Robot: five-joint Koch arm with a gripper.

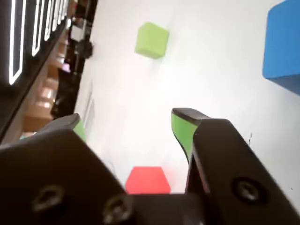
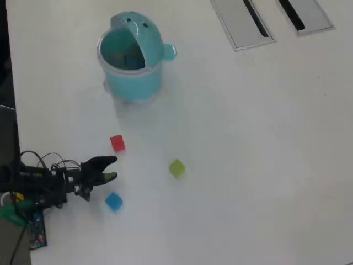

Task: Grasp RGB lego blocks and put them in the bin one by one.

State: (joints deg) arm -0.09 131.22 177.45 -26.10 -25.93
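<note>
My gripper (image 2: 113, 168) is open, its green-padded jaws spread wide (image 1: 127, 118) with nothing held. The red block (image 1: 147, 180) shows low between the jaws in the wrist view. From overhead the red block (image 2: 117, 143) lies just beyond the upper fingertip, apart from it. The blue block (image 2: 113, 201) sits close below the gripper and fills the right edge of the wrist view (image 1: 283, 44). Further right in the overhead view lies the yellow-green block (image 2: 176, 168), seen ahead in the wrist view (image 1: 151, 40). The light-teal bin (image 2: 130, 77) stands at the back with its lid flipped open.
Two grey slotted panels (image 2: 242, 19) (image 2: 304, 14) are set into the white table at the back right. The arm's cables and a circuit board (image 2: 34, 232) lie at the table's left edge. In the wrist view a dark ceiling with lit strips (image 1: 18, 42) shows at left.
</note>
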